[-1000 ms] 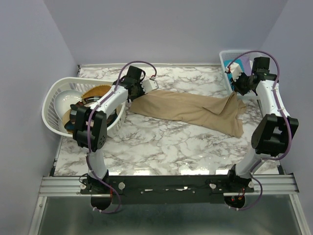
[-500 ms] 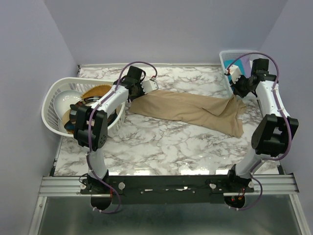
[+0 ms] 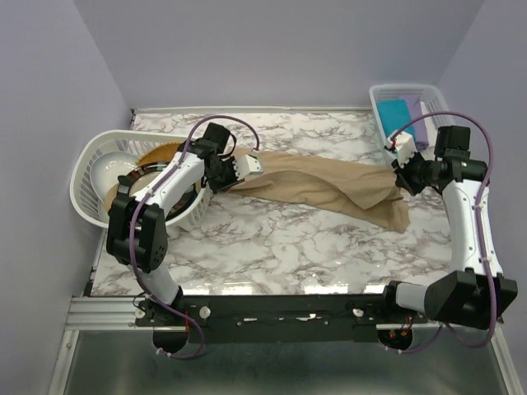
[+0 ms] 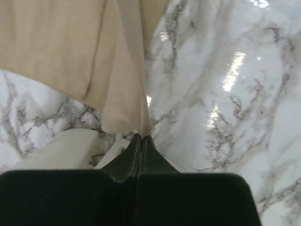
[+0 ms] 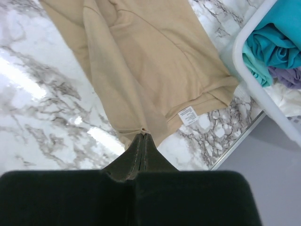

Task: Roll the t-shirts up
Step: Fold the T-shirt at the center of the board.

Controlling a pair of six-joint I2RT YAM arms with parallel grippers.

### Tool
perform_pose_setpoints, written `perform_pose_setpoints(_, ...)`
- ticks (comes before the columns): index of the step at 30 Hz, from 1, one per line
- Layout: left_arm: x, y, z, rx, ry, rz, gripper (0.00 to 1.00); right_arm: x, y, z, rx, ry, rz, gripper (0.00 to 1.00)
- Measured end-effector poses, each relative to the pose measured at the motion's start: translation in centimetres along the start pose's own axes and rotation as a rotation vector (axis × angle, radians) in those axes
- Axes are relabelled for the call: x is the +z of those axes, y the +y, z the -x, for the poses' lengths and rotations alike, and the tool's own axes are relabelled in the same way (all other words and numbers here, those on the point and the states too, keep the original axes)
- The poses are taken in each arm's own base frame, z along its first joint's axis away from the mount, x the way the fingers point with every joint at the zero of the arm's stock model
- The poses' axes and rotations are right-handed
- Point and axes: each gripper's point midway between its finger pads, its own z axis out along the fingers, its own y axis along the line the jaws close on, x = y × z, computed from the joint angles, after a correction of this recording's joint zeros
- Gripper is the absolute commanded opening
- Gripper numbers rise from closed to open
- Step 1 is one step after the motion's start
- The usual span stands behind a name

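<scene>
A large beige t-shirt (image 3: 321, 183) stretches across the marble table between my two grippers. My left gripper (image 3: 247, 164) is shut on its left edge; the left wrist view shows the jaws (image 4: 142, 137) pinching a fold of the beige t-shirt (image 4: 70, 47). My right gripper (image 3: 402, 174) is shut on the shirt's right end; the right wrist view shows the jaws (image 5: 143, 135) clamped on a hem of the beige t-shirt (image 5: 150, 70). Teal (image 3: 395, 110), lilac (image 3: 418, 123) and white rolled t-shirts lie in a white basket (image 3: 377, 99) at the back right.
A white laundry basket (image 3: 86, 164) stands upright at the left, holding a golden-brown woven round piece (image 3: 156, 155), a white bowl (image 3: 107, 173) and a dark-rimmed plate. The back-right basket rim also shows in the right wrist view (image 5: 254, 89). Walls close in on three sides.
Both grippers have moved toward me with the beige t-shirt, dragging it forward. The right arm has swung out to the right and still covers the front part of the back-right basket.
</scene>
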Motion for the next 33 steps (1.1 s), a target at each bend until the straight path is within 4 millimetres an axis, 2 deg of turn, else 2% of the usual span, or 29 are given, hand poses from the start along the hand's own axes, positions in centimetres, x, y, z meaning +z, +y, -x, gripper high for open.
perform_pose_setpoints(2,-0.2,-1.6,-0.5,-0.008,0.001,-0.055,0.00,-1.4,1.4,0.1,0.010,-0.019,-0.005,0.01)
perform_pose_setpoints(6,-0.8,-3.0,-1.0,0.007,0.000,-0.088,0.00,-2.8,4.3,-0.8,0.029,-0.014,0.020,0.00)
perform_pose_setpoints(11,-1.4,-4.6,-1.7,0.031,-0.001,-0.121,0.00,-4.2,7.7,-3.3,0.021,0.020,0.023,0.00)
perform_pose_setpoints(20,-4.2,-9.6,-4.7,0.032,0.030,-0.191,0.00,-6.8,11.5,-7.0,-0.106,0.089,-0.005,0.00)
perform_pose_setpoints(23,-5.5,-11.4,-6.4,0.004,0.060,-0.208,0.00,-7.2,12.1,-7.8,-0.143,0.107,-0.006,0.00)
perform_pose_setpoints(28,-6.5,-13.2,-9.0,-0.023,0.114,-0.198,0.00,-7.2,12.2,-9.2,-0.214,0.143,-0.013,0.00)
perform_pose_setpoints(33,-7.0,-14.5,-10.0,-0.041,0.123,-0.182,0.00,-7.8,11.1,-10.2,-0.253,0.186,-0.037,0.00)
